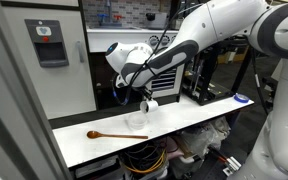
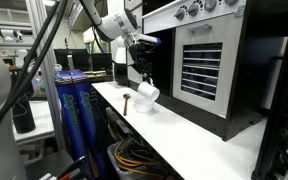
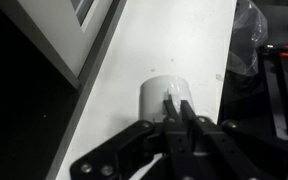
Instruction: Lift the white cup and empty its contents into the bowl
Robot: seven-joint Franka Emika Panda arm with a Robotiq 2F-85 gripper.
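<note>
The gripper is clamped on the handle of the white cup, held tilted above the table; the bowl sits just below the gripper; a wooden spoon lies farther off.

1. A long white table crosses the room.
2. A white cabinet (grey panel on its front) stands behind.
3. A steel oven with knobs flanks the table; cables tangle underneath.

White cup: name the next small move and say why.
Probably tilt the white cup further over the bowl: the end effector is shut on its handle, holding it raised and tilted by the bowl, and nothing is seen pouring.
</note>
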